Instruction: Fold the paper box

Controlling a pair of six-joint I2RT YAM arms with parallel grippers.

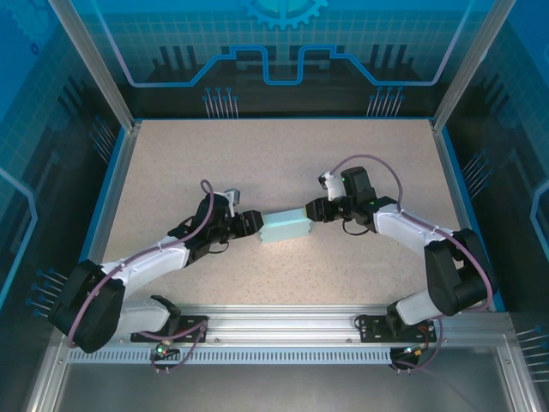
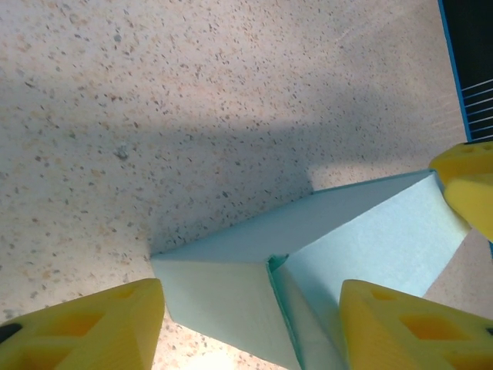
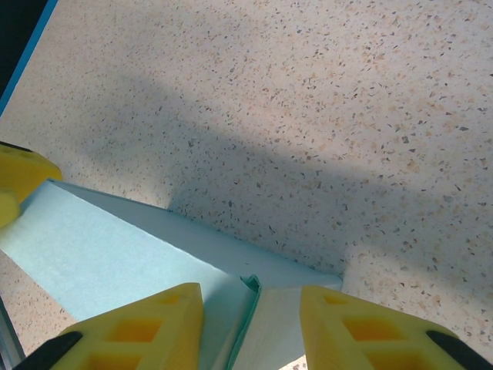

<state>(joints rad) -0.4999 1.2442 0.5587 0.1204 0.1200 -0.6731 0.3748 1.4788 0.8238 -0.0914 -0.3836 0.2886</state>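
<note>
Pale-blue paper box (image 1: 285, 227) above worktop (image 1: 274, 163): light thin card, probably crushable, best held at its short ends. The left tool (image 1: 251, 222) and right tool (image 1: 314, 210) straddle them; grip cannot be told.

Table top (image 1: 283, 163): beige, finely speckled, bare across the far half. Blue edging strip (image 1: 283, 118) borders it at the back and down both sides. Two slanted aluminium posts, left post (image 1: 94, 64) and right post (image 1: 472, 64), rise from the far corners. Back panel (image 1: 283, 51): translucent blue, circuit-line pattern, gear graphic (image 1: 287, 9) at top centre. Slotted aluminium rail (image 1: 283, 322) runs along the near edge. Broad soft shadow (image 2: 192, 169) lies on the table top.
</note>
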